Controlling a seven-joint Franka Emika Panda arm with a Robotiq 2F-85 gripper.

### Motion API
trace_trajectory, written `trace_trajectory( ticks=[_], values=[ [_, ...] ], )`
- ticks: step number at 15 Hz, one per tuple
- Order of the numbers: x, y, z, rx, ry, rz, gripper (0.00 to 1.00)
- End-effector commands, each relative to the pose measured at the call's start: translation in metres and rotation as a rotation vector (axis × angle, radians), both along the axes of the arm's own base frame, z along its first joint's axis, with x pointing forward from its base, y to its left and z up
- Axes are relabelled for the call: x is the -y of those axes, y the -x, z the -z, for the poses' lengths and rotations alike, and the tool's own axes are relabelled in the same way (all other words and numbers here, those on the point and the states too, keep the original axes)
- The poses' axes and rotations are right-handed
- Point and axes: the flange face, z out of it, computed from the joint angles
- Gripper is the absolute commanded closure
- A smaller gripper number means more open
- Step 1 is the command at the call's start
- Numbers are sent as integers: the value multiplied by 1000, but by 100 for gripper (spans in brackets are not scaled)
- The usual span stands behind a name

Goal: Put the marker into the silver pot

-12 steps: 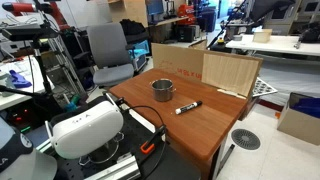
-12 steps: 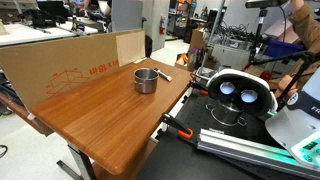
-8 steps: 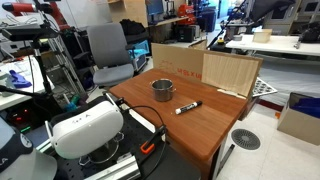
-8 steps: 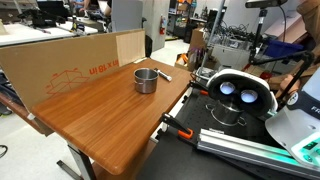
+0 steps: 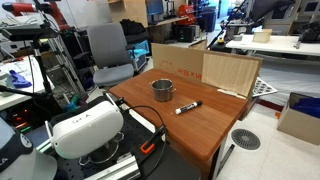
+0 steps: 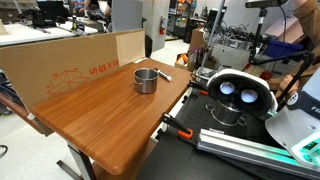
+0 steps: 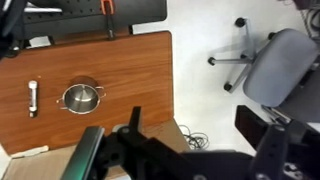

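Nothing has shifted since the earlier frames: marker, pot and arm sit as they did. In the wrist view, the marker [image 7: 32,97] lies flat on the wooden table [image 7: 130,60], to the left of the silver pot [image 7: 81,97], near it but not touching. Its long axis runs up and down the picture, crosswise to the line joining it to the pot. The gripper [image 7: 134,128] hangs high, below and to the right of the pot in the picture, about over the table's edge. Its dark fingers blur together, but the jaws are wide apart. The coming move, I judge, is a long reach down and left past the pot, the wrist turned so the jaws close across the marker's slim body. Right of the pot, off the table, a grey office chair [image 7: 278,65] stands on pale floor.
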Motion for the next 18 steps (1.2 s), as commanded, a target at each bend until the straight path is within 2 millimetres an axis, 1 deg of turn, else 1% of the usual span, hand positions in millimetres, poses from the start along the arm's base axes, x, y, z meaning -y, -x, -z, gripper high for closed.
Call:
trace_trajectory(
  ticks=[1, 4, 6, 8, 13, 14, 15, 18],
  values=[
    [9, -10, 3, -26, 30, 21, 0],
    [24, -23, 12, -50, 45, 60, 0],
    [38, -35, 22, -85, 61, 85, 0],
    [54, -48, 34, -117, 91, 118, 0],
    [103, -78, 68, -194, 130, 188, 0],
    [109, -83, 71, -199, 150, 207, 0],
    [117, -88, 80, -209, 170, 211, 0],
    [129, -100, 97, -230, 202, 210, 0]
  ],
)
